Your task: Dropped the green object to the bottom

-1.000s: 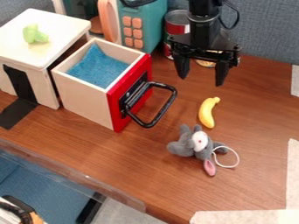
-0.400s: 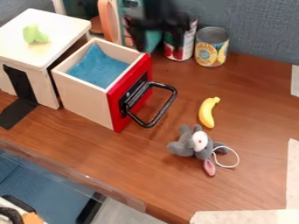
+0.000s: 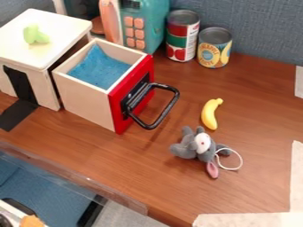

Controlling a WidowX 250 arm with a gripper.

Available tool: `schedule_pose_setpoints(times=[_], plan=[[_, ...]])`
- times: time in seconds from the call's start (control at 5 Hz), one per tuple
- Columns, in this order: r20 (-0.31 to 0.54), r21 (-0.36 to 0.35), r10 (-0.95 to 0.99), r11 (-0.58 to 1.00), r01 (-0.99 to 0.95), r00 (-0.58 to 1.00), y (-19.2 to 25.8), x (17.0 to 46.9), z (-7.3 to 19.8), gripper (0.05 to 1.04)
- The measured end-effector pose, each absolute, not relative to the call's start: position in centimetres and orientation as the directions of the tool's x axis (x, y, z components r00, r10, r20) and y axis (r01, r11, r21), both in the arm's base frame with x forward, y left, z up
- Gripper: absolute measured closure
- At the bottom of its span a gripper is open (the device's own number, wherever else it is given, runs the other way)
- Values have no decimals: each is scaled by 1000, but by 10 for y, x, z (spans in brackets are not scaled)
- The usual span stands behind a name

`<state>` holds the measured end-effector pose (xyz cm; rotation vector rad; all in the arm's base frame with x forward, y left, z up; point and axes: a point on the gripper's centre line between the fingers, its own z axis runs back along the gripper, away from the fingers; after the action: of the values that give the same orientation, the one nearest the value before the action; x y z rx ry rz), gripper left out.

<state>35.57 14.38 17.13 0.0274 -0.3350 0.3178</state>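
You have the light-green toy lying on the pale top of the small wooden cabinet, left of that top's middle, at the tabletop's upper left. It is above the drawer, not down inside it. You cannot tell the arm's pose here, nor how far open the gripper is or whether it has hold of anything.

Your drawer stands pulled out to the cabinet's right, with a red front, a black loop handle and a blue cloth inside. Black tape runs from the cabinet's front down onto the tabletop.

Toward the tabletop's back edge you have a teal toy microwave with orange buttons, then a red-and-green can and, just beside it, a yellow can. Right of the drawer lies a yellow toy banana; just below that is a grey plush mouse with a white loop of string.
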Motion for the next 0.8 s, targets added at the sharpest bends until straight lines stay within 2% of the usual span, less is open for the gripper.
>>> schedule_pose_setpoints(times=[0.4, 0.6, 0.8], plan=[[261, -13, 303, 950, -311, 916, 221, 347, 169, 83], [200, -29, 244, 970, -243, 949, 238, 333, 153, 83], [177, -55, 221, 975, -215, 959, 247, 318, 145, 83]])
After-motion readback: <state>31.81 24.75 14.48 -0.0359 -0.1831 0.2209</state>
